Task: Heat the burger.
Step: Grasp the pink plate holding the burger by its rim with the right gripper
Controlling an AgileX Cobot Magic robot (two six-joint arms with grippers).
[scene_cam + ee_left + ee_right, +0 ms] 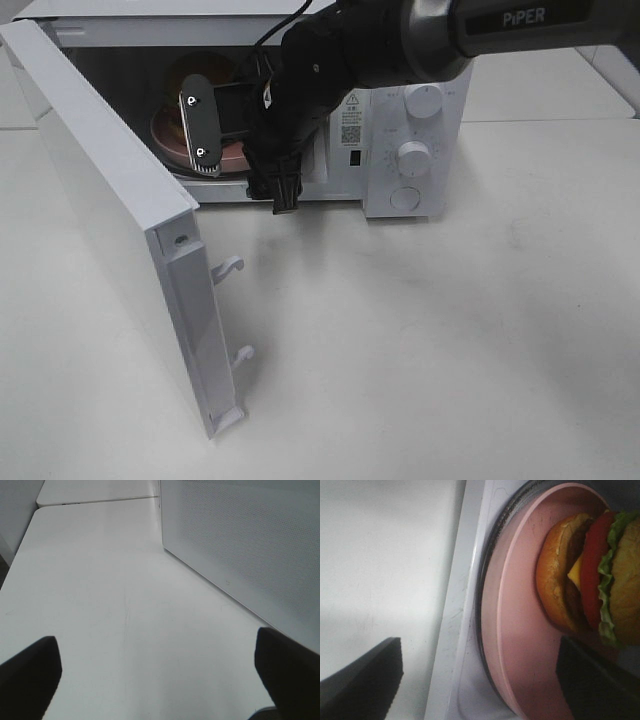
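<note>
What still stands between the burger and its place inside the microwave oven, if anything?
Nothing visible does. The burger already sits on the pink plate inside the microwave oven, whose door is swung wide open. The right tool is open at the oven mouth, not gripping the burger.

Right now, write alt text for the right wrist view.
A burger sits on a pink plate inside the open microwave, on its glass turntable. The open right end effector frames the plate's edge, holding nothing.

Burger [590, 575] on plate [520, 645], inside microwave [410, 150]
</note>
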